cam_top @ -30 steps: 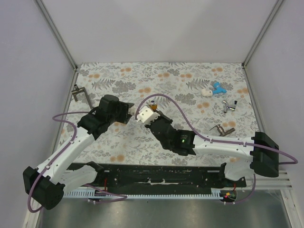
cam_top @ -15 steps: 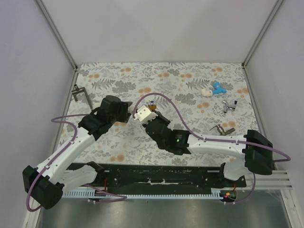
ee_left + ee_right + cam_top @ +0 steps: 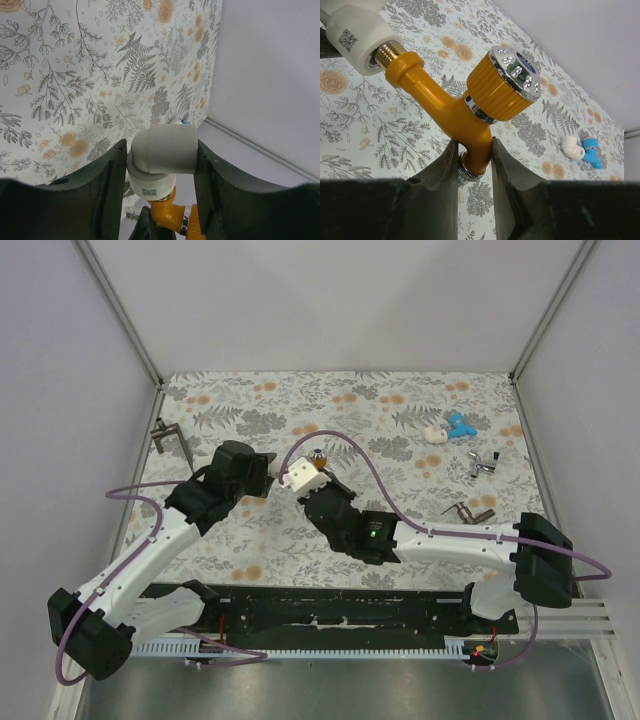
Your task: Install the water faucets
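Orange faucet (image 3: 445, 107) aloft above table (image 3: 400, 410), spout pinched narrowly in right gripper (image 3: 474, 148), brass thread in white elbow fitting (image 3: 167, 147) clamped by left gripper (image 3: 159, 160); probably light, rigid, slick, best gripped at spout.

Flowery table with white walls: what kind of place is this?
Probably a robot test booth, not a home. White walls box in the flower-patterned tablecloth, two black-and-white robot arms are bolted at its near edge, and a blue plastic tap lies loose.

My arms (image 3: 140, 560) are white, with black joints. Purple cables (image 3: 127, 489) trail along them. My fingers (image 3: 435, 200) are black.
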Controlling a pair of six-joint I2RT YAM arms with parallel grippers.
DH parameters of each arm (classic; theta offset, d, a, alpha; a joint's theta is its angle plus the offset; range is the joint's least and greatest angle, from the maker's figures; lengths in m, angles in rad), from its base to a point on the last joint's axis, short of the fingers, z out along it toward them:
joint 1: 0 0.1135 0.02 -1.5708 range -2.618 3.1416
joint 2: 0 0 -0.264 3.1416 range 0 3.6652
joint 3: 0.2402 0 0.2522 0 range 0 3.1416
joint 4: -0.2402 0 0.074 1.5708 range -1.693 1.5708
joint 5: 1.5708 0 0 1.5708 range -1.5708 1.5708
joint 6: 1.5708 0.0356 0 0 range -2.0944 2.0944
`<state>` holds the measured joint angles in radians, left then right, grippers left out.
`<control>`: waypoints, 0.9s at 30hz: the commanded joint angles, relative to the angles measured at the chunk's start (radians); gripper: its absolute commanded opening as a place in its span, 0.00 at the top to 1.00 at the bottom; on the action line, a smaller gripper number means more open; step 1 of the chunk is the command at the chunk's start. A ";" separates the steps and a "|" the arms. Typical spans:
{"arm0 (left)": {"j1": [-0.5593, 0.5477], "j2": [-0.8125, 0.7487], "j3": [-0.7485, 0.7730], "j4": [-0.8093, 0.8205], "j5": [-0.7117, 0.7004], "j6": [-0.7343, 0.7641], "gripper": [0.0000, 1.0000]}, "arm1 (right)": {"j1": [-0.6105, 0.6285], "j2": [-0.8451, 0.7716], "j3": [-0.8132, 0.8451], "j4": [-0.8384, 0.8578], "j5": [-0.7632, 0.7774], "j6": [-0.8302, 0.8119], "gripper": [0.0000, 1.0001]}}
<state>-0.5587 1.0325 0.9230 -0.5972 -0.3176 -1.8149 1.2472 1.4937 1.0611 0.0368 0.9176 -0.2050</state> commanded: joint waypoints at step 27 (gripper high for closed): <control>-0.030 -0.101 -0.104 0.275 -0.054 0.032 0.98 | -0.054 0.002 0.132 -0.127 -0.270 0.269 1.00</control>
<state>-0.5625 0.9913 0.8654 -0.5362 -0.3706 -1.8061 1.2175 1.5307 1.1126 -0.0498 0.8055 -0.0814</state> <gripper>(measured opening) 0.564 0.314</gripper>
